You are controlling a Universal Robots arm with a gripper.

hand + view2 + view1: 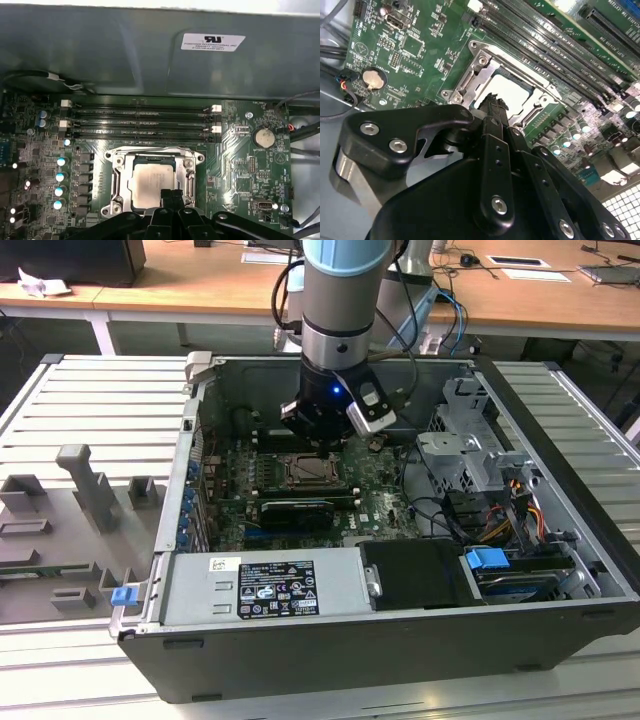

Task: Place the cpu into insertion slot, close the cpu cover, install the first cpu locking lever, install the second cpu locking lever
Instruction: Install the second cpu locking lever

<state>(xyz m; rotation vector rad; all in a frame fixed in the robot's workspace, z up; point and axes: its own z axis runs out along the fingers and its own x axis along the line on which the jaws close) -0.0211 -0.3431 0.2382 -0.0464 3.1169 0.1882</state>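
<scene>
An open computer case (560, 540) lies on its side on a ribbed grey surface (90, 400), and inside it sit the green motherboard (240, 150), a grey power supply box (265, 585) along the near wall, a black cover (410, 570) beside it, and a metal drive cage (470, 455) with bundled cables toward the exterior view's right. On the board the insertion slot (192, 175) shows as a square socket with a silver metal rim, just beside the long black memory slots (140, 122). The cpu (150, 182) lies flat inside that socket, a pale beige-silver square with a dull, faintly brushed face, seated level. The cpu cover (155, 156) is a silver frame lying down around the chip, whose top shows through its square window. The arm reaches down into the case, and the gripper (171, 196) hangs right at the socket's edge, its black jaws drawn together with no gap and nothing between them, their tips over the chip's near edge in both wrist views. A round coin cell (263, 137) sits on the board well apart from the socket.
</scene>
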